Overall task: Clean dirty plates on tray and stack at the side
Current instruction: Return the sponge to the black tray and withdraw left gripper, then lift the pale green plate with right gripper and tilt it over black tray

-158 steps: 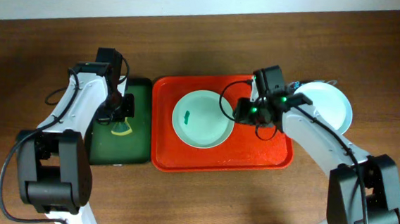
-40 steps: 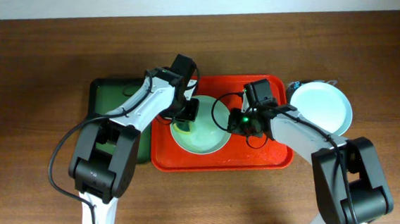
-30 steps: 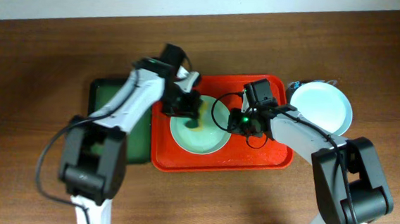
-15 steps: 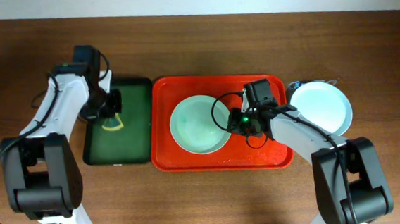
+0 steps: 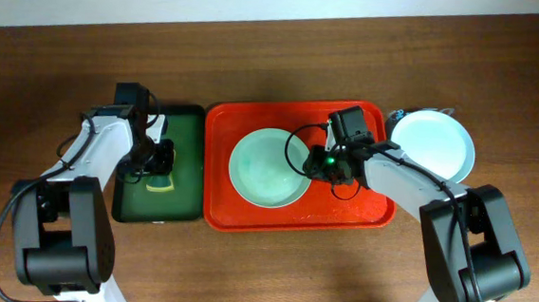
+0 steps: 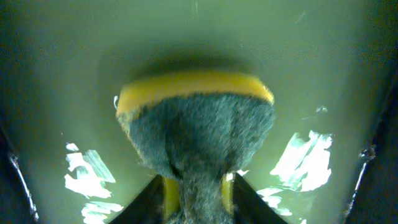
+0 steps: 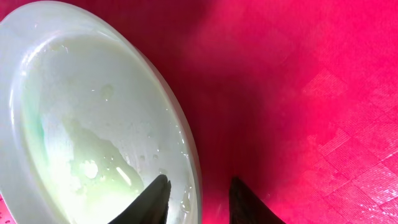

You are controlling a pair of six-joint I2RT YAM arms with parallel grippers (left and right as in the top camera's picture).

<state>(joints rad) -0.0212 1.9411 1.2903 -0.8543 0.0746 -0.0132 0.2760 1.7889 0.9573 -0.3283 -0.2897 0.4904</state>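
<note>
A pale mint-blue plate (image 5: 263, 170) lies on the red tray (image 5: 360, 211), wet and without a clear smear. In the right wrist view the plate (image 7: 81, 124) shows water drops and a faint green tint at its left side. My right gripper (image 5: 318, 164) is open, its fingers (image 7: 199, 193) straddling the plate's right rim over the red tray (image 7: 298, 93). My left gripper (image 5: 155, 162) is opening around a yellow sponge (image 6: 196, 124) with a dark scouring face. It lets go of the sponge (image 5: 160, 183) on the dark green tray (image 5: 183, 131).
Stacked plates (image 5: 436, 144), the top one pale mint-blue, sit on the table right of the red tray. The green tray (image 6: 62, 62) lies left of the red tray, touching it. The brown table extends all around.
My left arm has swung from the plate back to the green tray with the sponge. The teal smear seen earlier is gone from the plate. My right arm has held still for the last second.
</note>
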